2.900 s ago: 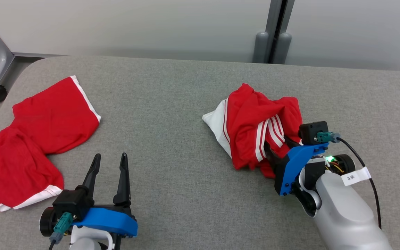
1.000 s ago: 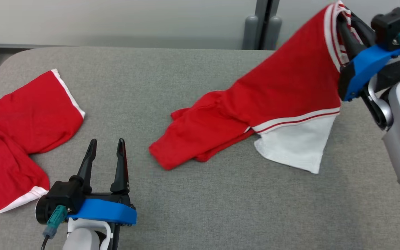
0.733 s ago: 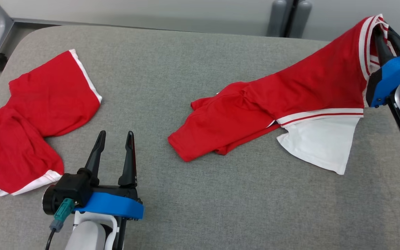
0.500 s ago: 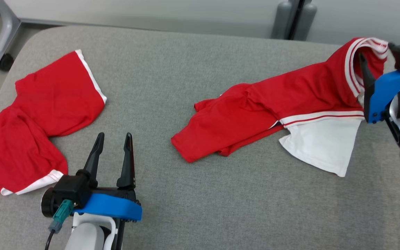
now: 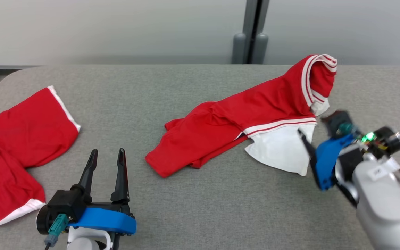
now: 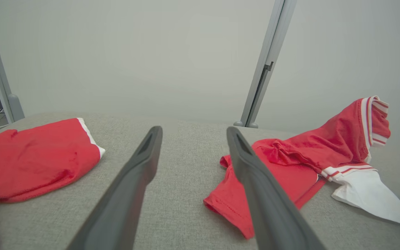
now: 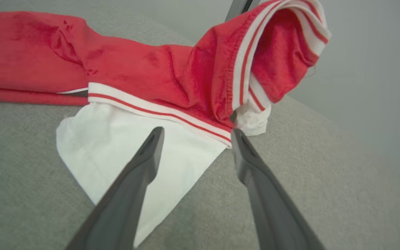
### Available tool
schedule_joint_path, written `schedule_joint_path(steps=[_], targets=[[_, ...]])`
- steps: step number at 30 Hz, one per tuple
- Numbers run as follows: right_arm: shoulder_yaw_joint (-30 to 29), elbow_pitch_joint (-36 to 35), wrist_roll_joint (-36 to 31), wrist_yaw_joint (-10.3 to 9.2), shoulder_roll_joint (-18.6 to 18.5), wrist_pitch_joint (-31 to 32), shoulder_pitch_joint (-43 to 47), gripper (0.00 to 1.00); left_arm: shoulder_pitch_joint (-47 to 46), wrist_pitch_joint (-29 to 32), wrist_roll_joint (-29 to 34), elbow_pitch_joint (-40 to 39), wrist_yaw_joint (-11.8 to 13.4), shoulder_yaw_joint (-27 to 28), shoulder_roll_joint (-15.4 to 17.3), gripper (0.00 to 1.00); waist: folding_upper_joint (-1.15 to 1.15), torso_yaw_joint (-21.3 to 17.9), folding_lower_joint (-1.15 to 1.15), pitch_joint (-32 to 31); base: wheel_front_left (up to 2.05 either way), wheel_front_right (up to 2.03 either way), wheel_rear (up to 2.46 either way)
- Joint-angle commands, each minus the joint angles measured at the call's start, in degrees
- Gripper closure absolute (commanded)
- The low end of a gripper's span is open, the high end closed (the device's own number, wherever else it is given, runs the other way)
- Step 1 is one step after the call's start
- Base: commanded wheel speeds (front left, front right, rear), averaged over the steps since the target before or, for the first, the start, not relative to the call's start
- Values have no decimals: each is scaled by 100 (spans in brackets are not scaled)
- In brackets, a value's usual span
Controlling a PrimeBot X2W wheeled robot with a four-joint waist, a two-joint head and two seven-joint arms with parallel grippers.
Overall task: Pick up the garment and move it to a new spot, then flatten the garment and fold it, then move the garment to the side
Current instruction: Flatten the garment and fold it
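The garment (image 5: 241, 121) is red with a white panel and striped white trim. It lies stretched across the middle right of the grey table (image 5: 200, 208), its striped end (image 5: 319, 74) still standing up in a loose fold with nothing gripping it. My right gripper (image 5: 306, 144) is open and blurred, just off the near right of the white panel (image 5: 283, 152). In the right wrist view my right gripper (image 7: 197, 131) points at the white panel (image 7: 116, 146) and the striped fold (image 7: 266, 52), with nothing between its fingers. My left gripper (image 5: 107, 151) rests open at the front left, well apart from the garment (image 6: 290, 163).
A second red garment (image 5: 19, 139) with white hems lies spread at the table's left end, also visible in the left wrist view (image 6: 36, 156). A grey post (image 5: 252, 31) stands against the pale wall behind the table. The rounded far left table corner (image 5: 9, 74) is near.
My right gripper has opened and let go of the garment's striped end, then moved slightly up and towards the front. The released end sags in a fold. The camera has shifted; the left arm holds still.
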Motion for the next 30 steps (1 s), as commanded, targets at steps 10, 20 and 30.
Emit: schedule_joint_path(steps=[10, 20, 30], targets=[[880, -1331, 365, 1, -206, 505, 993, 0, -206, -18, 11, -56, -15, -64, -6, 0, 0, 16, 1, 277, 0, 0, 0], [863, -476, 248, -5, -127, 499, 727, 0, -366, -18, 34, -40, -36, -112, 34, 0, 0, 261, 1, 528, 0, 0, 0], [64, 16, 11, -4, 170, 320, 737, 100, -270, -18, 35, 3, -41, -40, 37, 0, 0, 158, 1, 446, 0, 0, 0]])
